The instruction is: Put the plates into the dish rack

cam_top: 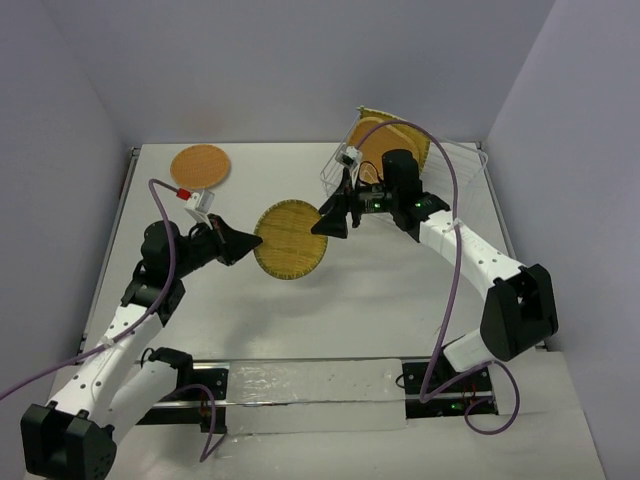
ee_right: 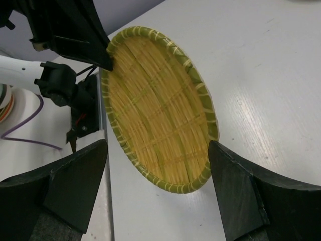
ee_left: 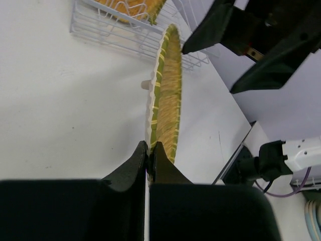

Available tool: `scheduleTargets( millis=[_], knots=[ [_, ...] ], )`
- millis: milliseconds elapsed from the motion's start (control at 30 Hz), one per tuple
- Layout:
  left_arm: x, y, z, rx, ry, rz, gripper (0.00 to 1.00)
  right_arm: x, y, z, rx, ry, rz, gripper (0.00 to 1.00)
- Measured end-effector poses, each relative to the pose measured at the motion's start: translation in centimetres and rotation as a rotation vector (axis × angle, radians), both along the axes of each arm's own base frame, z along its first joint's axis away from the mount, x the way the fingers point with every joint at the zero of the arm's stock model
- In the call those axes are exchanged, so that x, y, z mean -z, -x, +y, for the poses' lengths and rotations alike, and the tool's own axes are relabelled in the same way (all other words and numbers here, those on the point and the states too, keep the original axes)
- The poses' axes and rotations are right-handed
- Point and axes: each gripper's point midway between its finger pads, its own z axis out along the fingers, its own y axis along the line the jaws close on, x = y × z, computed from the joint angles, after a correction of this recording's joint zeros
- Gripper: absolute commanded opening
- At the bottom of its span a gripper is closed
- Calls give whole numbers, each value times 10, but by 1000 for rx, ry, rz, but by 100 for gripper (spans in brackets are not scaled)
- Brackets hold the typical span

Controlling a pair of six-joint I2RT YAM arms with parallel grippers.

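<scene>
The yellow round plate (cam_top: 290, 240), with a woven look, is held tilted on edge above the table's middle. My left gripper (cam_top: 256, 243) is shut on its left rim; in the left wrist view (ee_left: 149, 150) the jaws pinch the rim of the plate (ee_left: 168, 95). My right gripper (cam_top: 325, 222) is open at the plate's right edge. In the right wrist view (ee_right: 158, 145) the wide jaws straddle the plate's (ee_right: 155, 110) near rim. The dish rack (cam_top: 465, 158) stands at the back right and holds a yellow woven square plate (cam_top: 372, 112) and an orange plate (cam_top: 380, 148).
An orange round plate (cam_top: 200, 166) lies flat on the table at the back left. The rack's wire side (ee_left: 115, 35) shows beyond the held plate in the left wrist view. Grey walls close in the table on three sides.
</scene>
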Motion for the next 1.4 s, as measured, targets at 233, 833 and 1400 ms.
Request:
scheduleTargets(
  millis=[233,833,1400],
  knots=[
    [-13,19,-13,96,4,-70,0,21,-3,2,-16,27,46,83],
    [-53,-26,5,-135,-23,-80,99,1,-16,-35,200,153,-182,0],
    [-11,-159,171,-822,-161,212,99,-118,-182,-188,904,573,-690,0]
  ],
)
